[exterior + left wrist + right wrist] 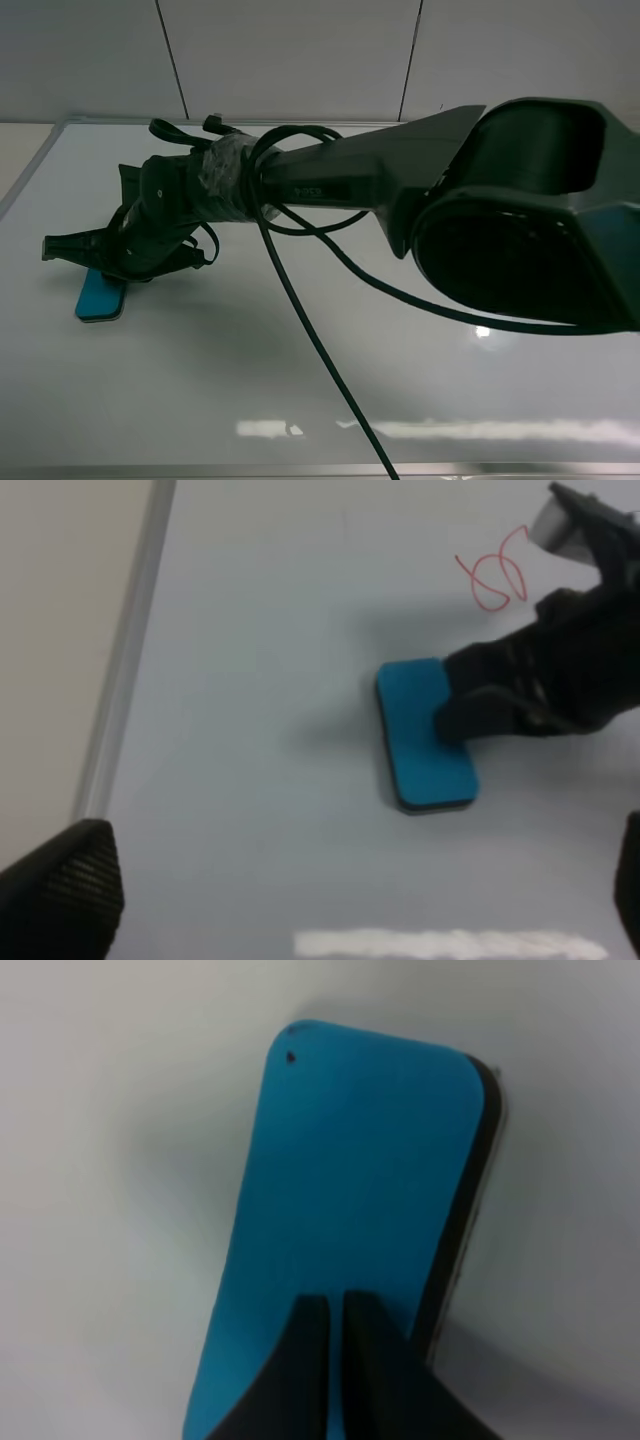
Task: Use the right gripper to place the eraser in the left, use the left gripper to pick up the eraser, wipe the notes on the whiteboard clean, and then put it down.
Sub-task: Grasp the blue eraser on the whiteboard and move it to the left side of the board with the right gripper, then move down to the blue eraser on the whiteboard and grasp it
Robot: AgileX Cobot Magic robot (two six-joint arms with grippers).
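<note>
Eraser: the eraser [425, 735] lies flat on the board, blue face up and thin dark layer underneath, over on the left side, near the frame but clear of it.
Handling: I judge it light and fairly stiff. The blue top looks smooth and probably slick, and the dark underside looks softer. A push from above could make it skate on the glossy surface.
Where to grip: I'd pinch across the two long sides at mid-length and keep the dark layer facing down for wiping. The rounded ends look like a poor hold.
Right claw: the right claw [335, 1305] is clenched, jaws together with nothing between them. Its tips sit over one end of the blue face. I can't tell whether they press on it or hang just above.
Left claw: the left claw [340, 895] is released, fingers spread wide, looking down at the eraser from above and well apart from it.
Notes: the red scribble [492, 572] is unwiped, near the eraser on the side away from the frame, and partly hidden by the right arm.
Board: the whiteboard [330, 400] is glossy and catches glare. Its silver frame [125, 670] runs along the left edge.
Stage: as I read it, the eraser is already on the left, and the pickup and the wipe are not yet done.
</note>
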